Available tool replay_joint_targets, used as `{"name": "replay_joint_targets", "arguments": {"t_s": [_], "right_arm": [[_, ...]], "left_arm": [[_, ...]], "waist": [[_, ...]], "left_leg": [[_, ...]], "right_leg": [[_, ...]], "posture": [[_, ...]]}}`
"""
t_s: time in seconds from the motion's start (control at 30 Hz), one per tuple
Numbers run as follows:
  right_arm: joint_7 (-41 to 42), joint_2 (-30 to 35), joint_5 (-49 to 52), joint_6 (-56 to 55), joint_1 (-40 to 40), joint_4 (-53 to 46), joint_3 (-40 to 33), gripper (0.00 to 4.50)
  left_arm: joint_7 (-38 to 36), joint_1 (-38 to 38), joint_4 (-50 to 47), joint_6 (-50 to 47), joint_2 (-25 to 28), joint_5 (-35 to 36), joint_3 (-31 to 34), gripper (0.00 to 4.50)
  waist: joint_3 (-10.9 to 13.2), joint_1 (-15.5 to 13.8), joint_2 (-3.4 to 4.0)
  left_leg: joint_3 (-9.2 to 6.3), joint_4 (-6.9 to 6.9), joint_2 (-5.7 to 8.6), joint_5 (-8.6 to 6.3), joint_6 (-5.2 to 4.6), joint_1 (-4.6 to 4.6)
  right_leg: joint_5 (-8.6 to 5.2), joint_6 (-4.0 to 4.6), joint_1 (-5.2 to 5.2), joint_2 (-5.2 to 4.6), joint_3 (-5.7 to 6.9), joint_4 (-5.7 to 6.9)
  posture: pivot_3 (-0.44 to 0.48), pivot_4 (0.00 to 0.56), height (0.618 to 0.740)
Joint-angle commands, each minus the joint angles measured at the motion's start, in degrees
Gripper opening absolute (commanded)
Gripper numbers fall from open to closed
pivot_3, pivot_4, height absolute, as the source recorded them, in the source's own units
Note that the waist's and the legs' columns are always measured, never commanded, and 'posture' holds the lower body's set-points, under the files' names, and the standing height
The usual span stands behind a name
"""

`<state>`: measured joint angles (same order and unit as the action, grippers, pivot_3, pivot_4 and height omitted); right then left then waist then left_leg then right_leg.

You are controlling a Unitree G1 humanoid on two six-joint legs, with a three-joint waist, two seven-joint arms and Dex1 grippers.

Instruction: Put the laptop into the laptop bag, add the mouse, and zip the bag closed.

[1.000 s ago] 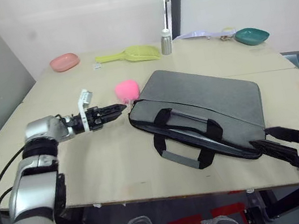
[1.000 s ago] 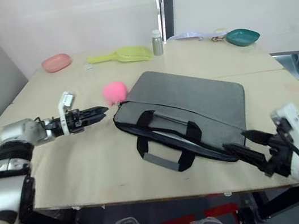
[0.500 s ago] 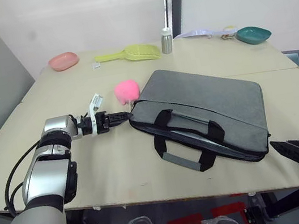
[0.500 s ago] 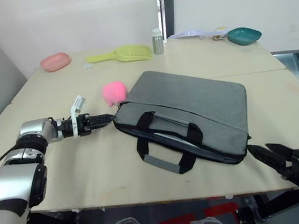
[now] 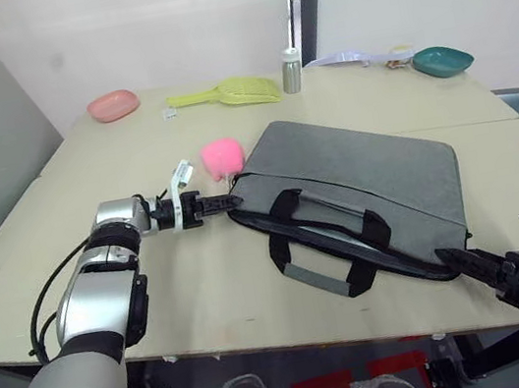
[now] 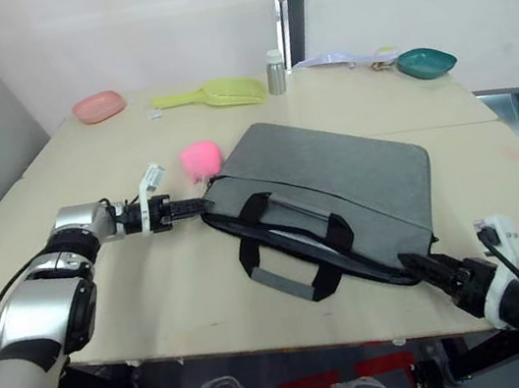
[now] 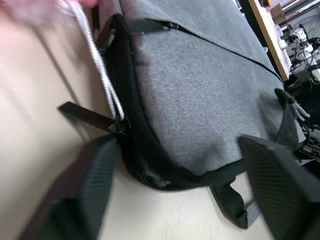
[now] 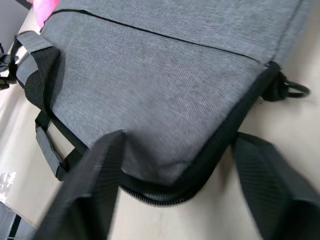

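A pale wooden desk [image 5: 206, 292] stands against white walls. The grey laptop bag [image 5: 357, 183] lies between both claws: the left claw [image 5: 229, 201] gapes wide at its corner, and the right claw [image 5: 453, 261] is spread wide around the opposite corner.

Left tool [image 5: 231, 202] reaches rightward, fingers spread; right tool [image 5: 447, 260] low at near right, fingers spread

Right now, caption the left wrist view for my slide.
Open left tool straddling the grey laptop bag's corner, white zipper cord beside it.
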<state>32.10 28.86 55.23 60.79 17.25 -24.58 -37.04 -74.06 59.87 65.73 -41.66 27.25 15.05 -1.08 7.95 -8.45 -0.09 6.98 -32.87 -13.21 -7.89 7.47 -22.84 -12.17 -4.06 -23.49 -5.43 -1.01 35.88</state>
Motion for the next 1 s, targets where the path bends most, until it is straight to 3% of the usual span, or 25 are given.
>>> {"name": "replay_joint_targets", "arguments": {"t_s": [0.03, 0.2, 0.27, 0.47, 0.7, 1.0], "right_arm": [[0.3, 1.1, 0.7, -1.6, 0.6, 0.0, 0.0, 1.93], [0.3, 1.2, 1.4, -2.4, 1.9, -0.4, 0.0, 0.22], [0.2, 1.3, 1.7, -2.7, 2.2, -0.5, 0.1, 0.00], [-0.2, 3.4, -1.1, -4.5, 3.0, -0.9, 2.3, 0.00], [0.4, 6.4, -0.4, -4.2, -0.2, 1.1, 4.2, 0.00], [5.3, 14.8, -7.3, -5.5, -4.0, 2.3, 14.9, 0.00]], "left_arm": [[1.7, 1.1, 0.5, 1.9, -0.2, -0.9, 1.5, 2.22], [4.0, 0.8, 1.6, 3.0, -1.1, -1.0, 2.9, 0.42], [4.1, 0.7, 1.6, 3.2, -1.3, -1.4, 3.2, 0.04], [-2.1, -1.1, -2.2, 0.9, 0.2, -3.4, 0.2, 0.04], [-6.2, -7.1, -14.3, -4.8, 4.1, -1.9, -1.4, 0.04], [-2.4, -23.9, -45.2, -18.2, 12.6, 6.2, 3.1, 0.04]], "waist": [[0.0, 0.0, 0.00], [0.0, -0.1, -0.01], [0.0, -0.1, -0.01], [0.0, -0.1, 0.00], [0.0, 0.6, 0.01], [-0.1, 2.8, 0.07]], "left_leg": [[-0.01, 0.00, 0.00, 0.00, 0.00, 0.00], [-0.02, 0.02, 0.00, 0.00, 0.00, -0.03], [-0.03, 0.02, 0.00, -0.01, -0.02, 0.02], [-0.04, 0.05, 0.01, -0.02, -0.03, 0.06], [-0.03, 0.34, -0.01, -0.01, -0.03, 0.06], [-0.01, 0.63, -0.05, -0.02, -0.02, 0.04]], "right_leg": [[0.00, 0.00, 0.00, 0.00, 0.01, -0.01], [0.00, 0.00, 0.05, 0.00, 0.06, -0.11], [0.00, 0.00, 0.11, -0.01, 0.07, -0.11], [0.00, 0.00, 0.19, -0.02, 0.08, -0.21], [0.00, 0.00, 0.19, 0.01, 0.15, -0.40], [-0.03, 0.04, 0.19, 0.04, 0.23, -0.60]], "posture": [[0.000, 0.150, 0.740], [0.000, 0.150, 0.740], [0.000, 0.150, 0.740], [0.000, 0.150, 0.740], [0.000, 0.150, 0.740], [0.000, 0.150, 0.740]]}}
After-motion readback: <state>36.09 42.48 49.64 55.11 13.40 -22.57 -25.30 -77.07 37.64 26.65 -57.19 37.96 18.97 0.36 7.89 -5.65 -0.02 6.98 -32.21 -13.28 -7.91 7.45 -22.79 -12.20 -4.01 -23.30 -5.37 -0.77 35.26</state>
